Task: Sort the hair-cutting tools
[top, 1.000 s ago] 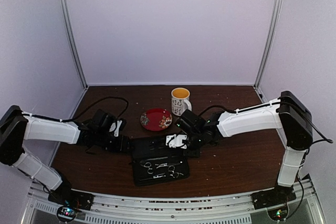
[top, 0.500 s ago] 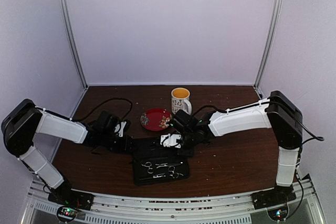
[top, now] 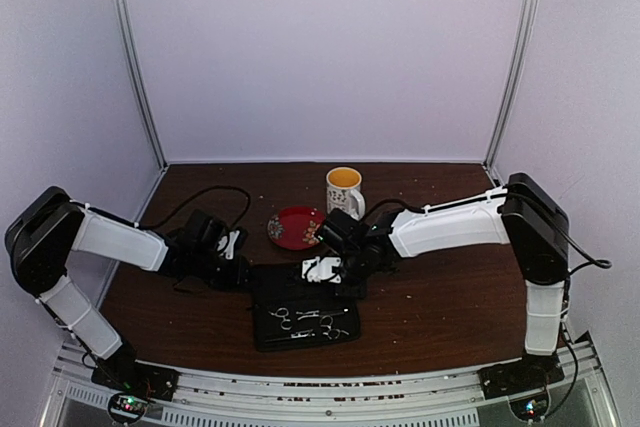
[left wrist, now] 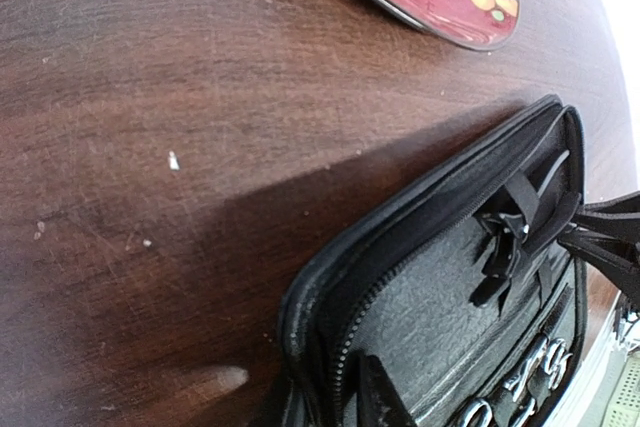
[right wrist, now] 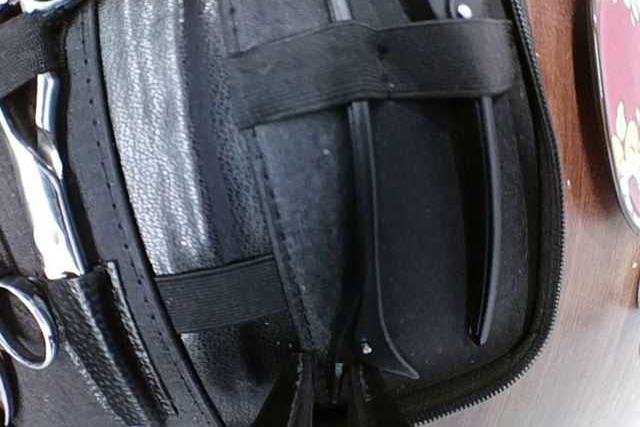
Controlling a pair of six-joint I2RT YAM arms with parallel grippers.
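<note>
— What is the biggest thing in front of you?
— The dark wooden table. In its middle, near my two bases, lies the black zip case. It is opened flat, with one half toward me and one half toward the back.

— What stands behind the case?
— A white mug stands further back. In front of it and a little to the left is a red saucer with flowers. The saucer is just behind the far half of the case, with a strip of table between them.

— Where are your pincers?
— My left pincer is low at the left end of the case, by the zip edge. My right pincer is low over the far half, close to the wide end of one clip. For both I cannot tell whether the fingers are apart, together or clamped on the case, because the tips are mostly hidden.

— Where are the hair-cutting tools?
— All of them are inside the case. The silver scissors are in the near half. On one pair the blades go into a small leather pocket and a strap crosses below the ring handle. The first black clip and the second black clip lie side by side in the far half, the one nearer to the saucer. They do not touch, and one elastic band crosses both.
</note>
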